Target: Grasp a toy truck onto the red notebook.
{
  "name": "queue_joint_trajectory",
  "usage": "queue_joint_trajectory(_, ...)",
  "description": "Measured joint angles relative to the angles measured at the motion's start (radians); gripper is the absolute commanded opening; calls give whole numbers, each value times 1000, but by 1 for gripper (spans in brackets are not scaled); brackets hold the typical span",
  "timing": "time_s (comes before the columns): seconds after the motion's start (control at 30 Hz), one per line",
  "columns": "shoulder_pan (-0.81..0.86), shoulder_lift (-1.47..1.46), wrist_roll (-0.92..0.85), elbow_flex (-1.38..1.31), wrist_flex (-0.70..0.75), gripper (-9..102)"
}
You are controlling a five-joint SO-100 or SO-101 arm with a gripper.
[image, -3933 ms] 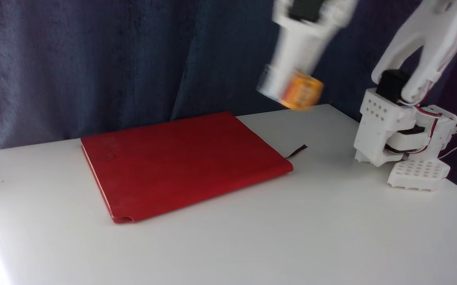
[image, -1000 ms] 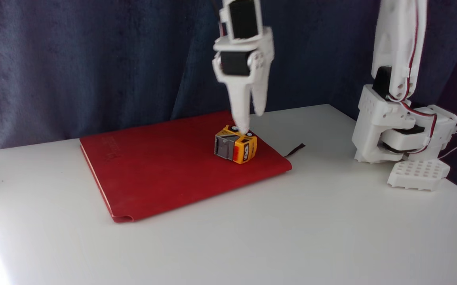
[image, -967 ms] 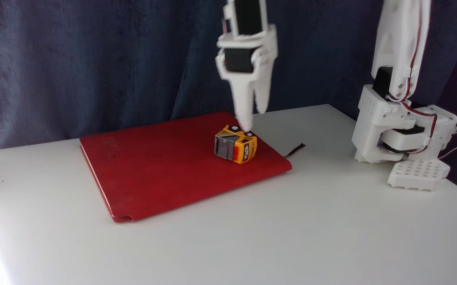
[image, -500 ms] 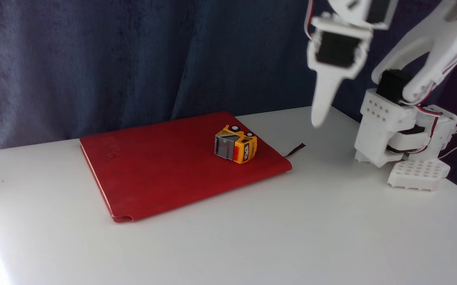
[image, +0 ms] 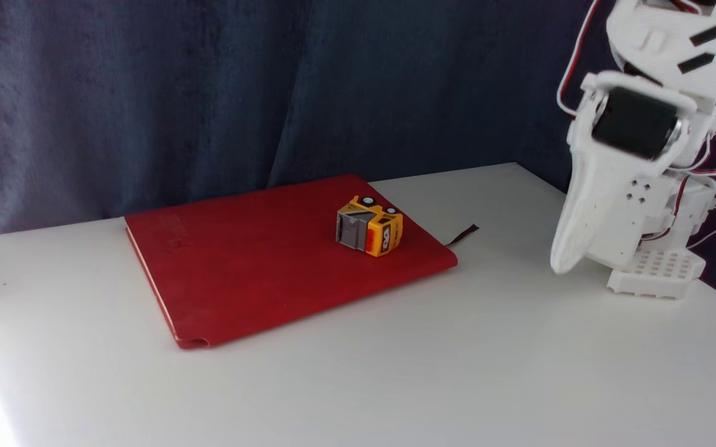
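Lying on its side on the notebook (image: 283,254), the truck (image: 368,226) sits near the cover's far right corner, its two small black-and-white wheels turned upward. Its grey back section faces left and its orange-yellow cab faces right and near; a red patch marks the lower near edge, and black decals cover the cab face, too small to read. The notebook is a dark red rectangle lying flat on the white table (image: 457,372), with its long edges running from near left to far right. An embossed mark shows near its far left corner, illegible at this size. A thin dark ribbon (image: 463,235) trails from the notebook's right corner onto the table. To the right and well apart from the truck, the gripper (image: 561,264) hangs tip-down just above the table, holding nothing. Its white fingers overlap from this angle, so whether they are spread or pressed together cannot be told. A black motor is set into the gripper's upper body, and red and white wires run along the arm above it. The arm's perforated white base (image: 656,273) stands at the table's right edge. A dark blue curtain (image: 209,93) hangs behind the table.
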Motion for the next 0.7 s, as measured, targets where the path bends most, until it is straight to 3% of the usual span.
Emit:
queue_joint_trajectory(0.33, 61, 405, 46, 275, -54, 4)
queue_joint_trajectory(0.7, 130, 770, 89, 508, -12, 3)
